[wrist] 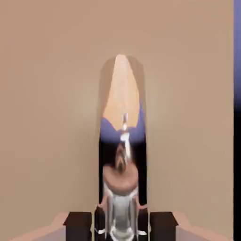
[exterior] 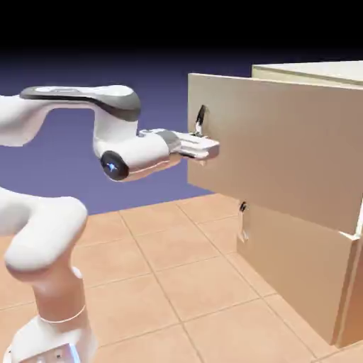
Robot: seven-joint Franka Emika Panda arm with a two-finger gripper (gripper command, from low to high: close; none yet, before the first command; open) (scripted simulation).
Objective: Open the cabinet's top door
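Blue-violet wall point(exterior: 42, 170) turns to black overhead in the exterior view, behind pale orange floor tiles point(exterior: 163, 298). The white arm point(exterior: 46, 248) rises at the exterior view's left, its upper links running across and then bending down to the wrist, which points toward the exterior view's right and slightly upward. The gripper point(exterior: 205, 147) reaches the outer part of the top door point(exterior: 283, 142), its fingers closed on the top handle point(wrist: 121, 216), a shiny bar that shows between the tips in the hand view.

The top door stands ajar, swung out from the cabinet point(exterior: 319, 69), whose pale top shows behind it. Below, the lower door point(exterior: 291, 262) sits apart from the gripper, with its own slim handle point(exterior: 244, 220) near the edge closer to the robot; the top door overhangs it. Plain beige fills most of the hand view, with a strip of blue and black along the right edge, and the handle mirrors tan, blue and black. Thin pale joints divide the floor into large squares.
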